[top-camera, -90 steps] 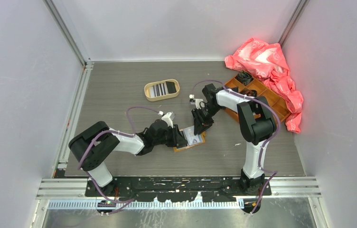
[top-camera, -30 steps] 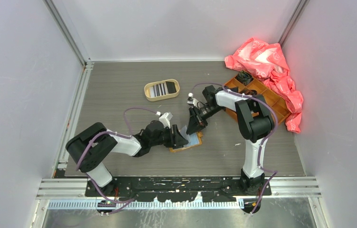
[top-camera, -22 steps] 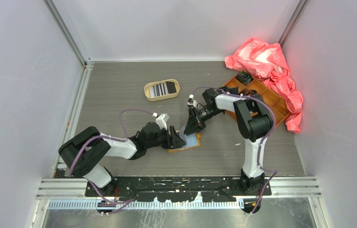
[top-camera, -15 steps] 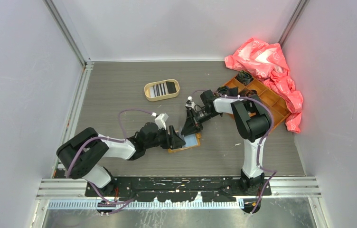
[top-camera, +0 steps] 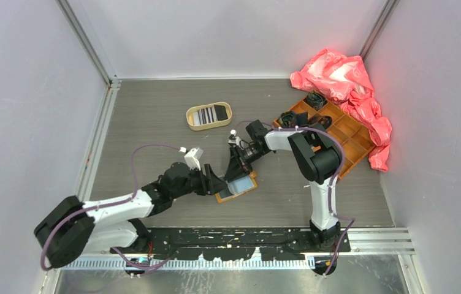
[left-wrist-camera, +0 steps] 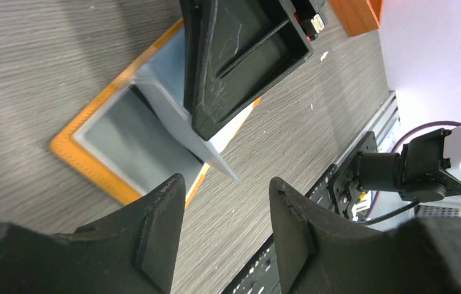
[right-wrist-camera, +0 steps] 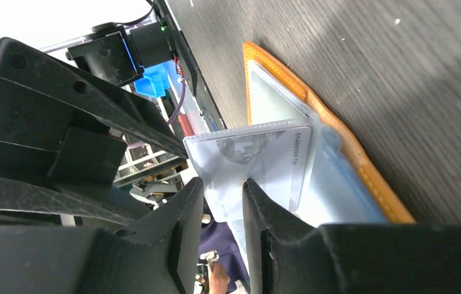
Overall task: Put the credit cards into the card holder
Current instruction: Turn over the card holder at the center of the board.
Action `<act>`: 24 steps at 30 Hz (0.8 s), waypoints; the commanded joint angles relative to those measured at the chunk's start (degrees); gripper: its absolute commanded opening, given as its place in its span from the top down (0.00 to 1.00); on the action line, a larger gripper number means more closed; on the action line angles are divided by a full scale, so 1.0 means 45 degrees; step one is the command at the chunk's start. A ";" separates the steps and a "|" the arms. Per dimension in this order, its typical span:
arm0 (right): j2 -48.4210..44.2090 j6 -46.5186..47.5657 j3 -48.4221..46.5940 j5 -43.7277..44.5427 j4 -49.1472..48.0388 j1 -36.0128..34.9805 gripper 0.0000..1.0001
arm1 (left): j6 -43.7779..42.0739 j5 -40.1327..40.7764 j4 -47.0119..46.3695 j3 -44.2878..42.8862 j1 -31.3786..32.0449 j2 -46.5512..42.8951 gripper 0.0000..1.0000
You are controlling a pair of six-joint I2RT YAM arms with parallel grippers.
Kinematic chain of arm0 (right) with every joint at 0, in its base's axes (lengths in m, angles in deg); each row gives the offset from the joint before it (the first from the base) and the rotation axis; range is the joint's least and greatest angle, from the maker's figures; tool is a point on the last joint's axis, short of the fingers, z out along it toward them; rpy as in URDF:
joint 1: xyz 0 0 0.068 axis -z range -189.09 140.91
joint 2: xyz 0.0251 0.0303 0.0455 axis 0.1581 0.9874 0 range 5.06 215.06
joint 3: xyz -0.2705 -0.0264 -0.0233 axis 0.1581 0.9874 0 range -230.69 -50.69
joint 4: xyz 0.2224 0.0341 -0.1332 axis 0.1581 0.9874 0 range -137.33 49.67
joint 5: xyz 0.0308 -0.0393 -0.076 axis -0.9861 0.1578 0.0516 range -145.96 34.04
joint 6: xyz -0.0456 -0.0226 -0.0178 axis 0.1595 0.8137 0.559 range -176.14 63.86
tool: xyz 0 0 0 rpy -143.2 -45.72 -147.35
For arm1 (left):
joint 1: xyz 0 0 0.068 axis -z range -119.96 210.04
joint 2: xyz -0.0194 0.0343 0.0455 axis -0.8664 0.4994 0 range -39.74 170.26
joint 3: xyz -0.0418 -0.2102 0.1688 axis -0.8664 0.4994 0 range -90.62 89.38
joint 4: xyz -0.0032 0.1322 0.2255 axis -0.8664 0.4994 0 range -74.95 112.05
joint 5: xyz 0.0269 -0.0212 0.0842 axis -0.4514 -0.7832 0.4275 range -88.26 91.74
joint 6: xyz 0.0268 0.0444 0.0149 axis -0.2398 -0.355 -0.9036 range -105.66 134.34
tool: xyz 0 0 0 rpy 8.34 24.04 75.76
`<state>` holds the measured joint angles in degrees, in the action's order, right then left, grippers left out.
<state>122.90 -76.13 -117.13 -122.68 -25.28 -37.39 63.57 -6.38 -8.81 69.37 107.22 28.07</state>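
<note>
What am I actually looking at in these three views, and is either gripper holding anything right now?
Two robot arms are bolted at the near edge of a table. The wide picture looks down from above; the other two come from a camera on each wrist. In the middle lies the open orange card holder. A pale card stands tilted up from it. The right gripper has its tips at that card, jaws slightly apart, apparently not pinching it. The left gripper is open beside the holder, holding nothing. Further back, an oval tray holds a striped card and a black card.
</note>
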 commanded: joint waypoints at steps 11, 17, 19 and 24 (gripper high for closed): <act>-0.0156 0.2876 -0.1349 0.0549 0.2728 -0.1086 0.51 | -0.0119 0.2155 0.4460 0.0898 -0.0062 -0.4553 0.52; -0.0213 0.3736 -0.1759 0.0578 0.3603 -0.1544 0.45 | 0.0159 0.1991 0.4157 0.1187 -0.0068 -0.4655 0.53; -0.0258 0.4028 -0.1854 0.0765 0.3823 -0.1545 0.46 | 0.0237 0.1969 0.3953 0.1273 -0.0071 -0.4587 0.53; -0.0703 0.5423 -0.2340 0.1663 0.5006 -0.1493 0.53 | 0.0280 0.1864 0.3329 0.1322 -0.0069 -0.4140 0.53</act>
<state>123.45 -58.47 -124.17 -118.09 -8.28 -44.62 64.38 1.76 10.67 75.49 107.15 8.33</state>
